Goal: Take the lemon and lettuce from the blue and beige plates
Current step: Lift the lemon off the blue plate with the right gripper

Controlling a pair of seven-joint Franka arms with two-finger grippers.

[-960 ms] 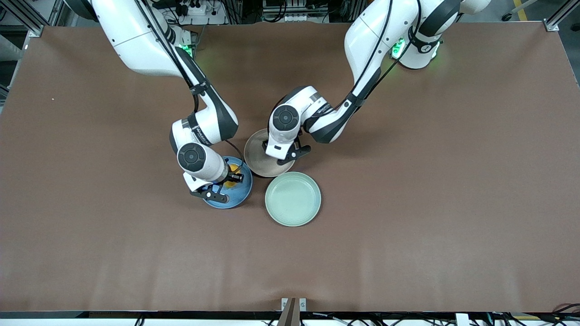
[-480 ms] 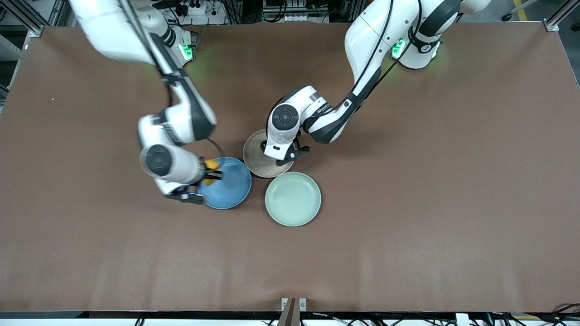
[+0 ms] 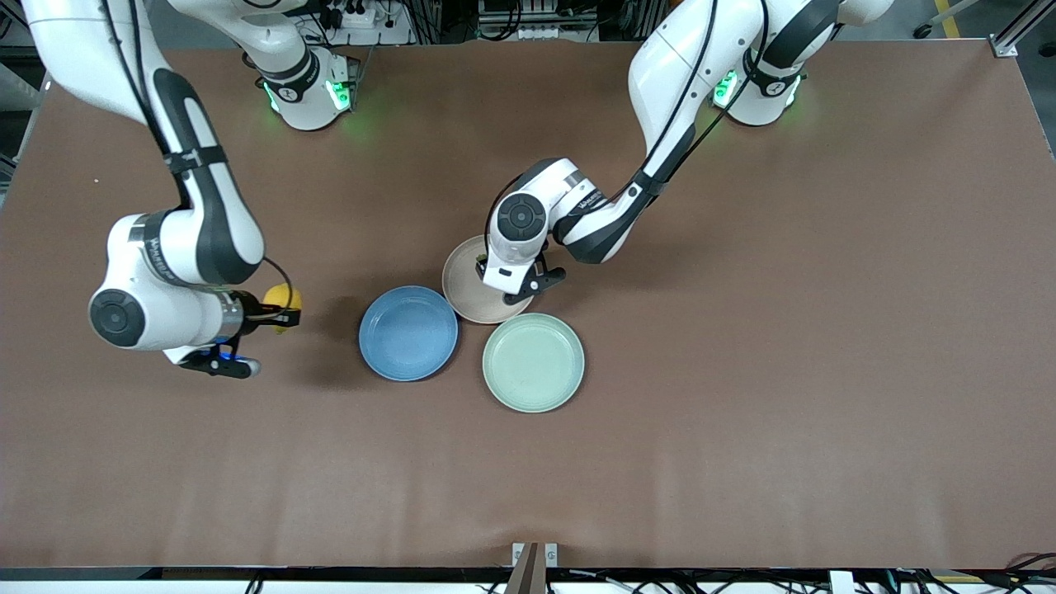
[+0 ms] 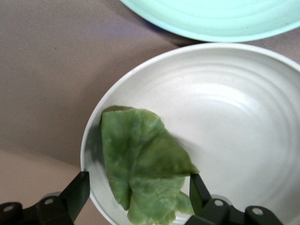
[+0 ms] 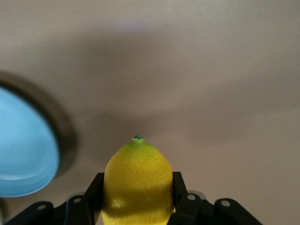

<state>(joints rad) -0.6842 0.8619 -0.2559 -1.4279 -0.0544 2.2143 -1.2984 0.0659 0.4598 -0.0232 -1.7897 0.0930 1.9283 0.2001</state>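
My right gripper is shut on the yellow lemon and holds it over bare table, toward the right arm's end from the empty blue plate. In the right wrist view the lemon fills the space between the fingers, and the blue plate's edge shows. My left gripper is low over the beige plate. In the left wrist view its fingers stand open on either side of the green lettuce leaf, which lies on the beige plate.
An empty pale green plate sits beside the beige and blue plates, nearer the front camera; its rim shows in the left wrist view. The three plates are close together mid-table. Brown table surface spreads all around.
My right gripper has lifted the lemon off the blue plate and carried it toward the right arm's end of the table. The left gripper has stayed over the beige plate.
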